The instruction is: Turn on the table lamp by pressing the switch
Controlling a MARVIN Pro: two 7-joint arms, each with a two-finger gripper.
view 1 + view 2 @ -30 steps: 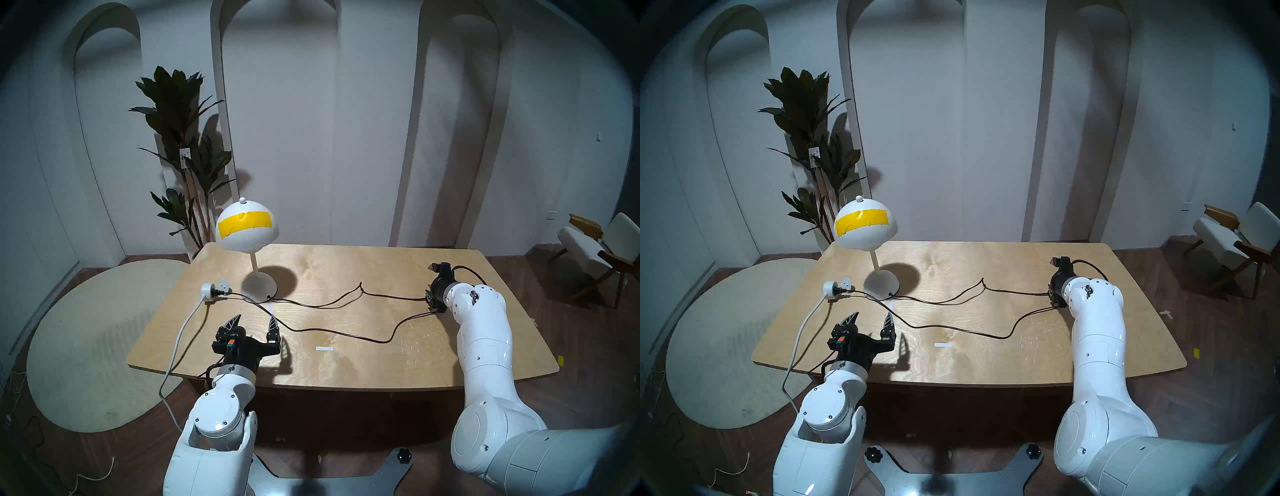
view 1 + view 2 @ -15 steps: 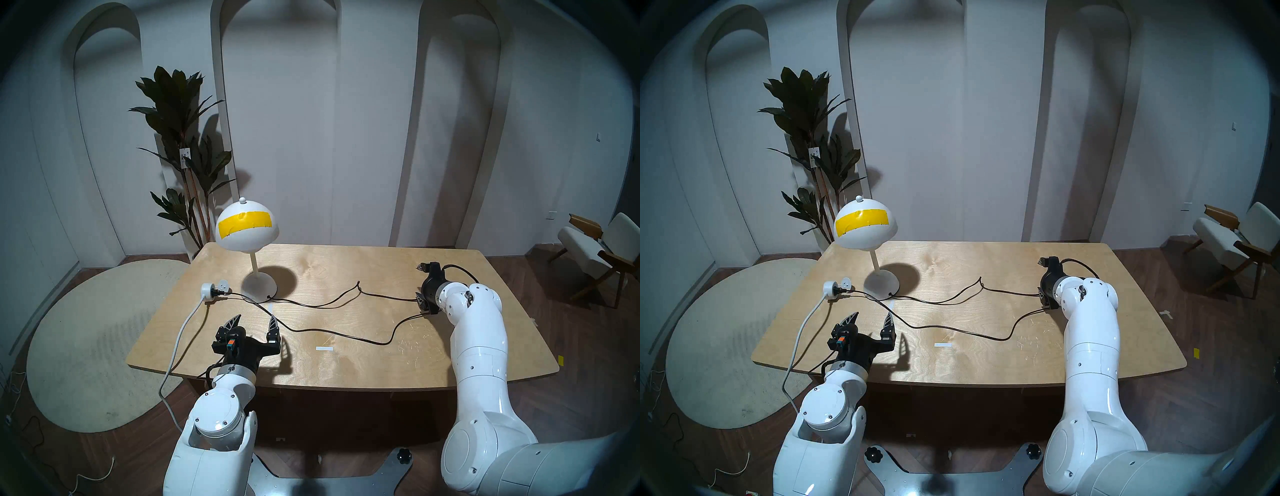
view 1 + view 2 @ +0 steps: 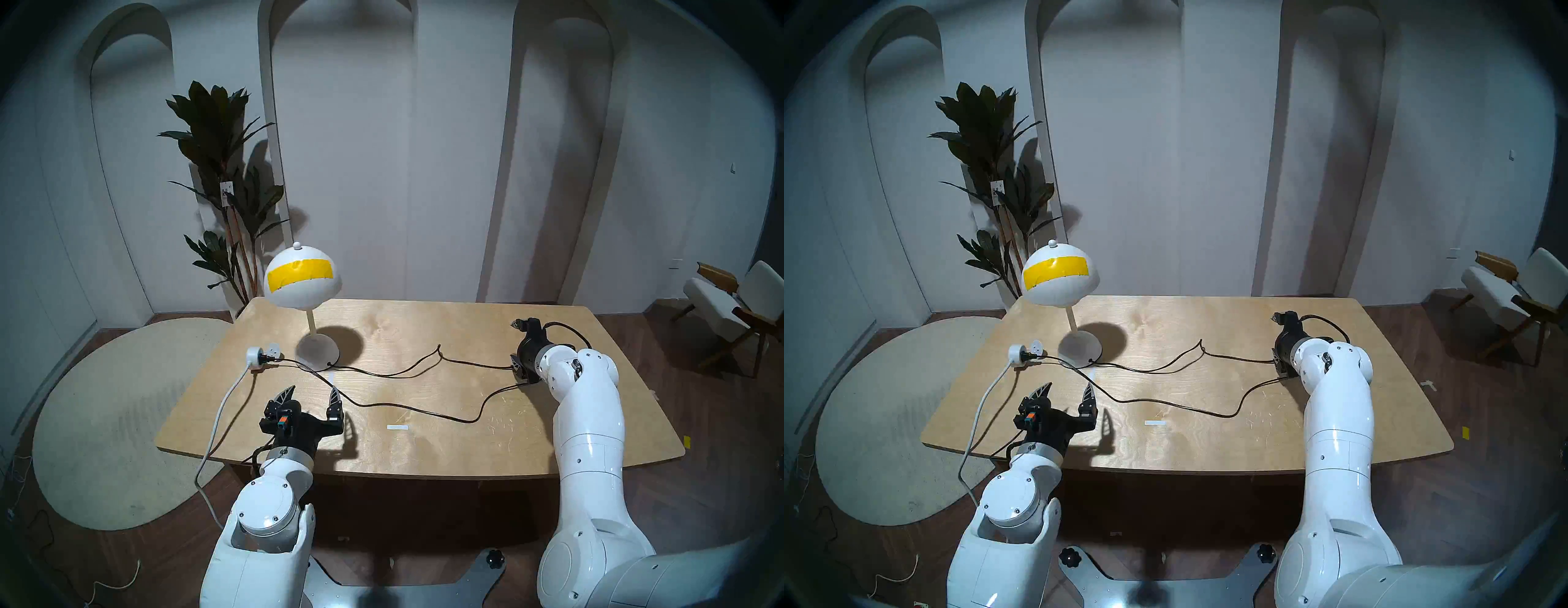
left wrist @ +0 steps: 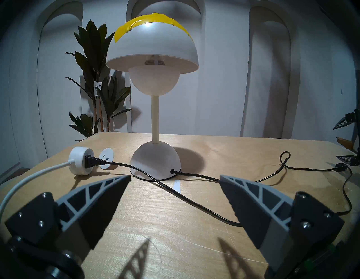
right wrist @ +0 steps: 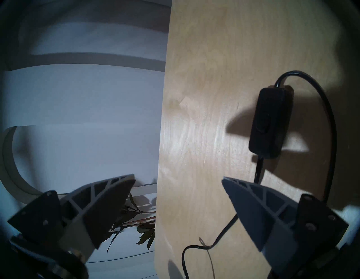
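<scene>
Both arms forward, fingers [image 4: 109,198] spread apart.

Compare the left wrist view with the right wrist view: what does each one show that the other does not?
Only the left wrist view shows the table lamp, unlit, and its plug in the round white socket. Only the right wrist view shows the black inline switch up close, lying untouched beyond the open right gripper. Both show the wooden table, the black cord and the plant.

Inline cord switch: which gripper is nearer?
Right. The right gripper is open, one finger just short of the inline switch; the left gripper is across the table, by the lamp.
</scene>
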